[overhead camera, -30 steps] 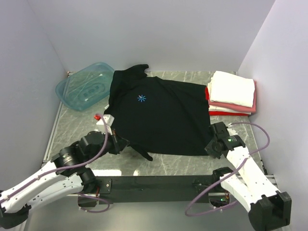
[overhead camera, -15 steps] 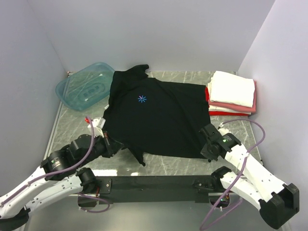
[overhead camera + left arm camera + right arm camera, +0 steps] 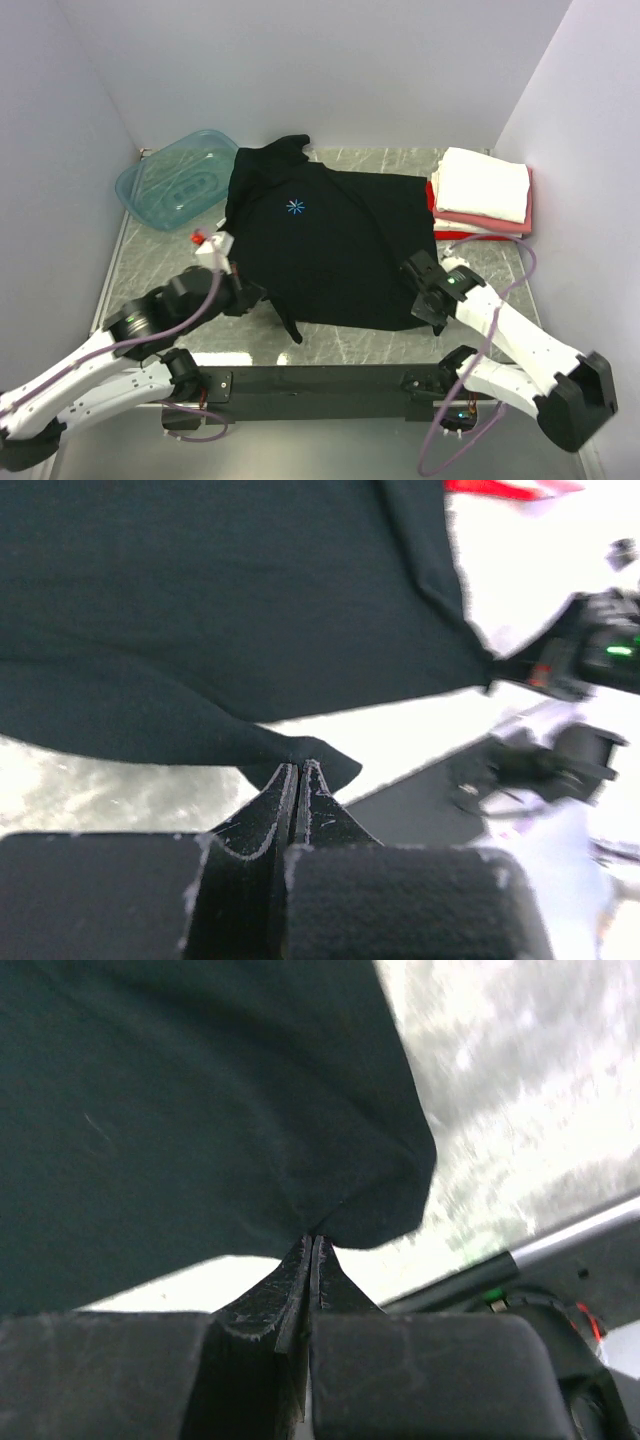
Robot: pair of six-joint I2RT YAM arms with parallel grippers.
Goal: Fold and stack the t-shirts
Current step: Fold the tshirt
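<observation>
Black t-shirt [image 3: 330,240]: we have it spread across the middle of the table, collar end toward the tub and lower edge toward the folded stack.
Chest mark [image 3: 294,205]: we spot a small blue starburst facing up on the left half of the shirt.
Near edge: we see it pulled up off the tabletop at both corners. A dark flap of cloth droops toward the arm bases on the left side.
Left gripper [image 3: 297,773]: its fingers are pressed together on a pinch of the black shirt's near-left edge. In the wrist view the cloth fans out from the fingertips, hanging above the tabletop.
Right gripper [image 3: 313,1245]: same story here, fingers closed tight on the near-right corner. The fabric bunches into a rounded fold right at the tips.
Folded stack: we find it at the far right of the table, just beside the black shirt's right edge. The white t-shirt [image 3: 487,183] is on top, the pink [image 3: 470,217] under it and the red [image 3: 452,235] at the bottom.
Tub [image 3: 175,180]: translucent teal plastic, at the far left corner, with its rim touching or just beside the black shirt's left sleeve.
Table [image 3: 380,345]: grey marbled surface. We see a bare strip of it between the shirt's lifted edge and the black base rail.
</observation>
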